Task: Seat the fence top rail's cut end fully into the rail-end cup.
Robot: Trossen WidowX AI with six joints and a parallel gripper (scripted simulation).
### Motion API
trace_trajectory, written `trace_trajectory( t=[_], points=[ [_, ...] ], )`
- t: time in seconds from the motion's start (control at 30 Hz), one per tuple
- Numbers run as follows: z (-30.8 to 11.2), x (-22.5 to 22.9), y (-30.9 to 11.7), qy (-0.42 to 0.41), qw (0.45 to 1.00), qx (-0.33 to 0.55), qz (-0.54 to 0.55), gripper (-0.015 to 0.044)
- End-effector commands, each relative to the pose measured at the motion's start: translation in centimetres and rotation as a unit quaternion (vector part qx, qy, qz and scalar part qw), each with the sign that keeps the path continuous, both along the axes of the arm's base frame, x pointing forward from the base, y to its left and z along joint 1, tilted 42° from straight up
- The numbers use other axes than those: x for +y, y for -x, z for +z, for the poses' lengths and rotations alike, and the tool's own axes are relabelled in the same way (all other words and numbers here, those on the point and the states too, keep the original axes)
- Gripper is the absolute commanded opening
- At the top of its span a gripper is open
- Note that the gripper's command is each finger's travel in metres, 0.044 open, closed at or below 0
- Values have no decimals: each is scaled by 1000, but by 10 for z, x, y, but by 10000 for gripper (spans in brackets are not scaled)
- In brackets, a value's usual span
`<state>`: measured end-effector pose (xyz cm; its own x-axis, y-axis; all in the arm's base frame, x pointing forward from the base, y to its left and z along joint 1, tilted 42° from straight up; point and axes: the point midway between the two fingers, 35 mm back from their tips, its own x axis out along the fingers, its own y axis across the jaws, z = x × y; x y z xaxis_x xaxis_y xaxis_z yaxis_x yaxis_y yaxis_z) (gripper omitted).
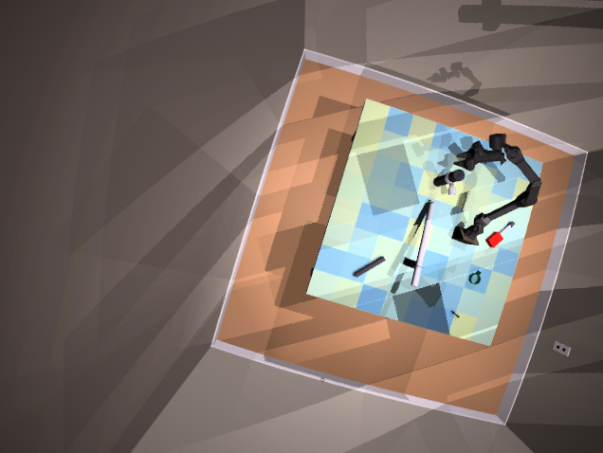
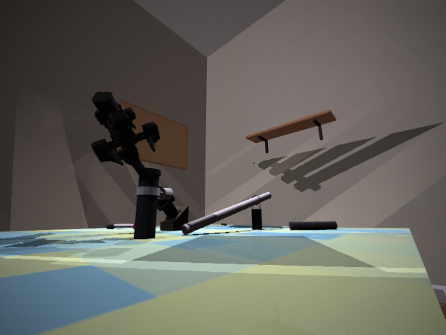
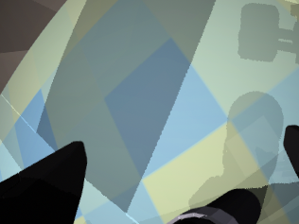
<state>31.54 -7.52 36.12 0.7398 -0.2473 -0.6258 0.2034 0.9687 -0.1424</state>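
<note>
The big dark post [image 1: 441, 180] [image 2: 145, 217] stands upright; its cap [image 3: 238, 203] shows in the wrist view. The pale brace band [image 2: 147, 190] is around it near the cap. The white rail-end cup [image 1: 452, 190] [image 2: 167, 191] hangs at the band's side. The pale rail [image 1: 423, 242] [image 2: 231, 210] slopes through the loop cap [image 2: 256, 196] on the short dark post [image 1: 409, 262] [image 2: 257, 219]. Its lower end is down at the table, apart from the cup and big post. My gripper [image 1: 459, 160] [image 2: 137, 156] [image 3: 190, 145] is open and empty, above the big post, clear of the rail.
A dark cylinder [image 1: 369, 266] [image 2: 313, 225] lies beyond the short post. A red-headed tool [image 1: 494, 239] lies beside the arm's wedge base [image 1: 466, 237] [image 2: 180, 217]. A green ring [image 1: 470, 278] and a small dark piece [image 1: 455, 314] lie farther off.
</note>
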Motion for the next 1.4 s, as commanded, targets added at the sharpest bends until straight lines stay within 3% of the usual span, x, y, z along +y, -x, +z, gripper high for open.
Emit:
trace_trajectory(
  t=[0.0, 0.37, 0.57, 0.8, 1.13, 1.37],
  points=[
    [-31, 46, -20, 6, 998, 41, 42, 440],
    [-119, 141, -10, 46, 984, 161, 56, 440],
    [-168, 194, 28, 134, 969, 203, 52, 440],
    [-201, 238, 79, 263, 948, 164, 75, 440],
    [-199, 237, 83, 290, 936, 173, 100, 440],
    [-173, 200, 78, 389, 848, 263, 247, 440]
  ],
)
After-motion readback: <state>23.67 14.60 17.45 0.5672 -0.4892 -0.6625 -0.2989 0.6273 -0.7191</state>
